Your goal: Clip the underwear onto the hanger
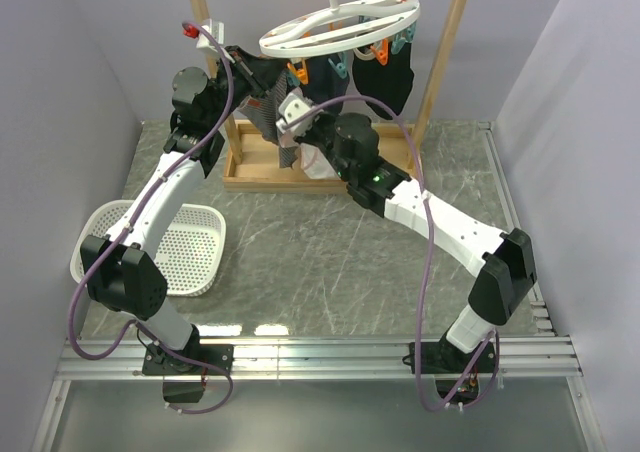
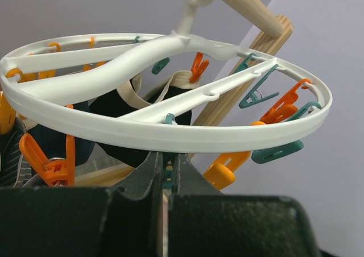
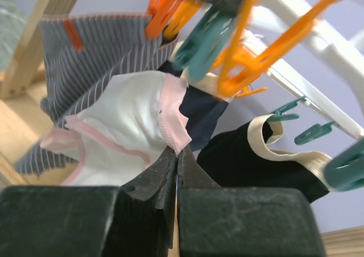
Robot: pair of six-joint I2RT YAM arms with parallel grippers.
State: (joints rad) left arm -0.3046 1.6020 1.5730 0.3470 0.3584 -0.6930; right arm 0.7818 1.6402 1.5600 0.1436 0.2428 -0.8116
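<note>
Grey stone-patterned table (image 1: 330,252) carries the wooden frame rack (image 1: 445,52) at its far side, and the white oval hanger (image 1: 400,14) hangs by its hook from the rack's top bar. A grey striped cloth (image 3: 96,46) and a dark navy garment (image 3: 250,154) are already clipped under the ring.

The underwear (image 3: 125,126) is held up just below the ring, in front of the striped cloth, draping loose and creased. It looks thin, very light and limp, so it should fold and sag wherever it is unsupported. It is not fragile, though a single thin layer could slip out of a pinch. The doubled pink trim (image 3: 170,115) looks like the firmest place to grip and to feed into a clip.

The right claw (image 3: 177,154) is pressed closed on that trim at one corner of the waistband. The left claw (image 2: 166,160) sits just beneath the ring's near rim, its fingers all but together. A sliver of teal shows between them, seemingly a teal clip (image 2: 166,177), though that is hard to confirm.
</note>
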